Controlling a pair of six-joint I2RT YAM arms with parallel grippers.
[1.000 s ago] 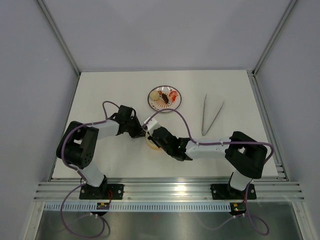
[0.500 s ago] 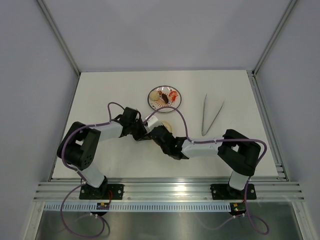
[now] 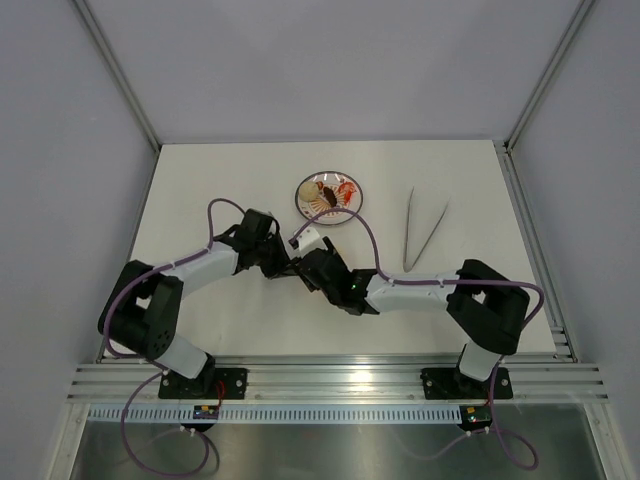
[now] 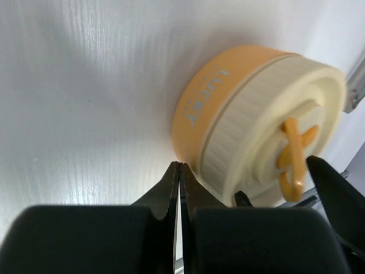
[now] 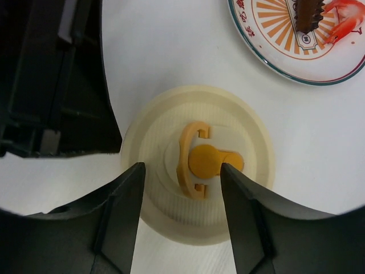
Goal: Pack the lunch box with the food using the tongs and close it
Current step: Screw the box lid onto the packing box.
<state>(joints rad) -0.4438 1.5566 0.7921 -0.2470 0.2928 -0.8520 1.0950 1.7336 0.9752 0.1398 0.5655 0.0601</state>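
Note:
The lunch box (image 4: 228, 114) stands on the table, an orange tub with a ribbed cream lid (image 5: 199, 165) on it. My right gripper (image 5: 182, 166) hangs open right over the lid, its fingers (image 5: 128, 200) on either side of the orange handle (image 5: 208, 161) without gripping it. My left gripper (image 4: 179, 165) is shut on nothing, its tips against the tub's lower wall. The food (image 3: 335, 189) lies on the patterned plate (image 3: 310, 203); a brown piece (image 5: 311, 14) and a red one (image 5: 342, 23) show. The tongs (image 3: 421, 230) lie on the table to the right, untouched.
Both arms meet mid-table just in front of the plate and hide the lunch box from the top camera. Purple cables (image 3: 362, 232) loop over the arms. Metal frame rails (image 3: 530, 240) bound the white table (image 3: 220, 180) at the sides.
The right gripper has opened and let go of the lid's handle. The lunch box has moved a little toward the plate.

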